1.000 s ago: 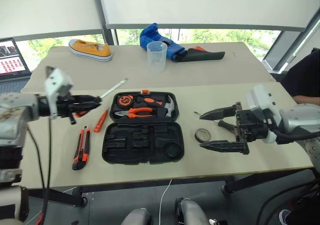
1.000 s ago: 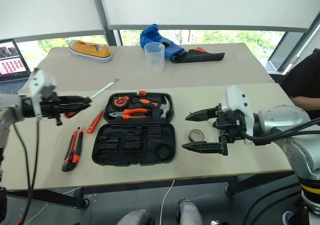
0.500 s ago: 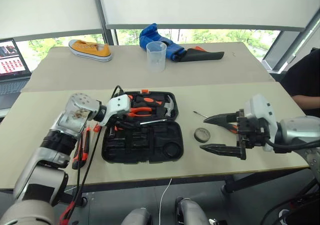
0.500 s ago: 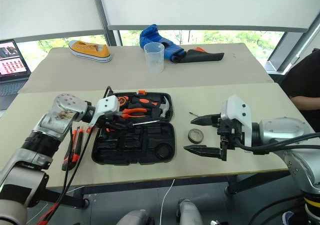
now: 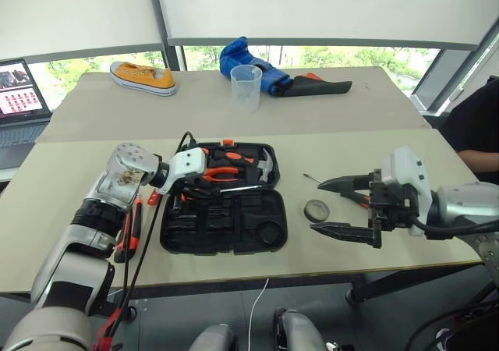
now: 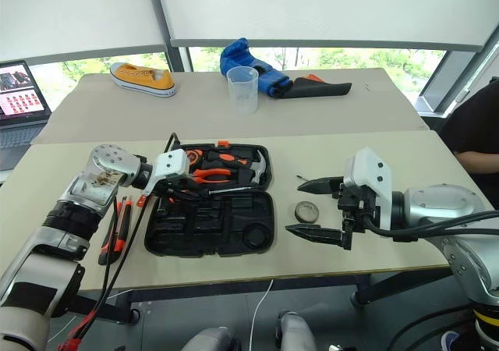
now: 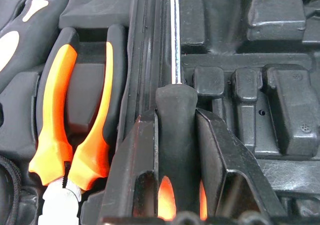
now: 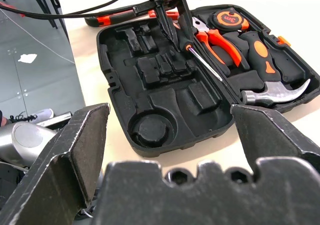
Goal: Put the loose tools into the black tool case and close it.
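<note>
Left gripper [image 7: 175, 195] has swung in over the black tool case [image 5: 224, 225], clamping a long screwdriver [image 7: 174, 60] along its hinge for seating; right gripper [image 5: 345, 207] is waiting beside it, jaws spread wide

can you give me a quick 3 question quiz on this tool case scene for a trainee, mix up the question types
1. True or false: the left gripper is shut on a screwdriver lying along the hinge line of the black tool case.
2. Which tool already sits in the case lid? A) pliers B) a wrench C) a saw
3. Fill in: the small dark tape roll lies on the table between the case and the ___ gripper, whose jaws stand wide open.

Key: 1 true; 2 A; 3 right
</note>
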Controlling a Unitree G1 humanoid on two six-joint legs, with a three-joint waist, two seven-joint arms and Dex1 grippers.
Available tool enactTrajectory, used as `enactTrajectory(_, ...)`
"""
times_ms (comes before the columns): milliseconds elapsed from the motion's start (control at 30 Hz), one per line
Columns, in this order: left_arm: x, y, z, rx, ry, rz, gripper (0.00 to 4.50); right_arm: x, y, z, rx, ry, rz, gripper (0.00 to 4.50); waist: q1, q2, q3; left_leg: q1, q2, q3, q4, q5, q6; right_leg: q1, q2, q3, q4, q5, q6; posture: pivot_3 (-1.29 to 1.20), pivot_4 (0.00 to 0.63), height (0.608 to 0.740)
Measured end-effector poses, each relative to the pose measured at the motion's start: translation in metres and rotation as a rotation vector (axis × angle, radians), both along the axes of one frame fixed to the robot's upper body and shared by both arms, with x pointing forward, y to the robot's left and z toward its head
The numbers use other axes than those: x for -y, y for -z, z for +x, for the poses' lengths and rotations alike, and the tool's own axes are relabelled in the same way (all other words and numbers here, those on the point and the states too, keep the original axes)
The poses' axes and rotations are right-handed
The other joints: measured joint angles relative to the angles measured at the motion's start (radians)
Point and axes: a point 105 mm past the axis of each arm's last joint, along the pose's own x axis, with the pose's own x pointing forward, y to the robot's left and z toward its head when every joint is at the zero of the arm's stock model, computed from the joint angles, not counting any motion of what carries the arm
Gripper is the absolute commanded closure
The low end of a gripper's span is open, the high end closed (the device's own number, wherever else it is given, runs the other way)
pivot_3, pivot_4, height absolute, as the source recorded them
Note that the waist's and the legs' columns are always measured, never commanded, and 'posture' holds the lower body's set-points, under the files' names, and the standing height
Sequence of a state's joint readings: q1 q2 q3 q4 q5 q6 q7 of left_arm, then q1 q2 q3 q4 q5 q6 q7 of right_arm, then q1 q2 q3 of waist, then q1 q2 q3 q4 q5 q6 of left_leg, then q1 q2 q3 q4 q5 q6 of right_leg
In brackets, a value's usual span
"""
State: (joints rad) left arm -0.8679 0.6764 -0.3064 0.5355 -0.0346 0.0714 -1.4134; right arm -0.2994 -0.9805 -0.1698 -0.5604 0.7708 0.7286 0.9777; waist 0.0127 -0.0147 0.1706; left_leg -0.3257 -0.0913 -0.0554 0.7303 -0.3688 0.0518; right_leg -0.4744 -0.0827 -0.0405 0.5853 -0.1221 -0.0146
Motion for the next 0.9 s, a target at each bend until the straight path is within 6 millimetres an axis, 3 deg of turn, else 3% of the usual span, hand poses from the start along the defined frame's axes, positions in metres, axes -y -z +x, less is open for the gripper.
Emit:
enactTrajectory(67,-0.003,0.003,-0.002,-0.011,0.002,0.02,3.83,-0.001,0.0,0.0,0.001,-0.002,0.005,0.0,0.0,0.0,0.0,0.0,0.0,0.0,0.0,0.0,0.0,0.0,0.0,0.0,0.001,0.0,0.0,0.0,0.15,0.724)
enactTrajectory(133,-0.004,0.005,-0.002,-0.011,0.001,0.03,2.86,-0.002,0.0,0.0,0.002,-0.004,0.011,0.0,0.0,0.0,0.0,0.0,0.0,0.0,0.0,0.0,0.0,0.0,0.0,0.0,0.001,0.0,0.0,0.0,0.15,0.724)
enactTrajectory(300,-0.004,0.006,-0.003,-0.018,0.009,0.038,1.14,-0.002,-0.001,0.001,0.006,0.0,0.014,0.0,0.004,0.0,0.0,0.0,0.0,0.0,0.002,0.0,0.0,0.0,0.0,0.0,0.001,0.0,0.0,0.0,0.15,0.724)
enactTrajectory(400,-0.004,0.005,-0.004,-0.034,0.009,0.035,0.21,-0.002,-0.001,0.001,0.006,0.001,0.015,0.0,0.005,0.0,0.0,0.0,0.0,0.0,0.002,0.0,0.0,0.0,0.0,0.0,0.002,0.0,0.0,0.0,0.15,0.724)
enactTrajectory(467,-0.003,-0.003,-0.003,-0.027,0.008,0.014,0.01,-0.002,0.0,0.001,0.005,0.001,0.014,0.0,0.008,0.0,0.0,0.0,0.0,0.0,0.003,0.0,0.001,0.0,0.0,0.0,0.003,0.0,0.0,0.0,0.15,0.724)
enactTrajectory(567,-0.001,-0.008,-0.004,-0.026,0.015,-0.001,0.67,-0.002,0.002,0.0,-0.002,0.002,0.014,0.0,0.006,0.0,0.0,0.0,0.0,0.0,0.003,0.0,0.001,0.0,0.0,0.0,0.003,0.0,0.0,0.0,0.15,0.724)
enactTrajectory(900,-0.001,-0.003,-0.002,-0.037,0.004,-0.003,4.47,-0.002,0.003,0.0,-0.005,0.006,0.012,0.0,0.001,0.0,0.0,0.0,0.0,0.0,0.002,0.0,0.001,0.0,0.001,0.0,0.006,0.0,0.0,0.0,0.15,0.724)
